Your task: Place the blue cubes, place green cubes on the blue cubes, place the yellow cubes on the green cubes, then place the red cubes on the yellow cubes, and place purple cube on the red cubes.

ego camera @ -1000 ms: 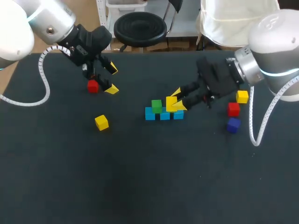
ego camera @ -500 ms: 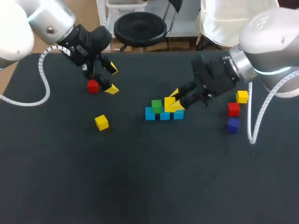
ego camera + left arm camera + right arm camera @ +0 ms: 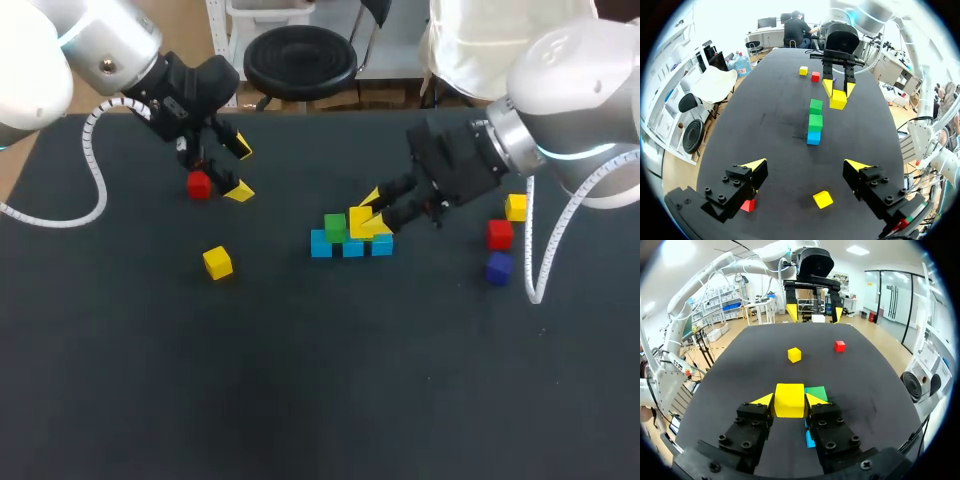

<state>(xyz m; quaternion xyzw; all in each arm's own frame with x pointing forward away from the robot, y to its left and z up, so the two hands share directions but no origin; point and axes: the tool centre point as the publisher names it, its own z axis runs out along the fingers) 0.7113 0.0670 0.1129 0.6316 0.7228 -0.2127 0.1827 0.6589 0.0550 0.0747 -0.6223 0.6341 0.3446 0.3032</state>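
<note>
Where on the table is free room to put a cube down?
The widest bare patch is the near half of the table, in front of the lone yellow cube and the blue cubes. A smaller one lies between those two. It is crowded around the right claw and the gripped yellow cube, and by the red cube and purple cube nearby.

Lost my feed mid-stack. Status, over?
Right gripper shut on yellow cube, just above the green cubes. Left gripper open, by a red cube. No obstruction seen.
</note>
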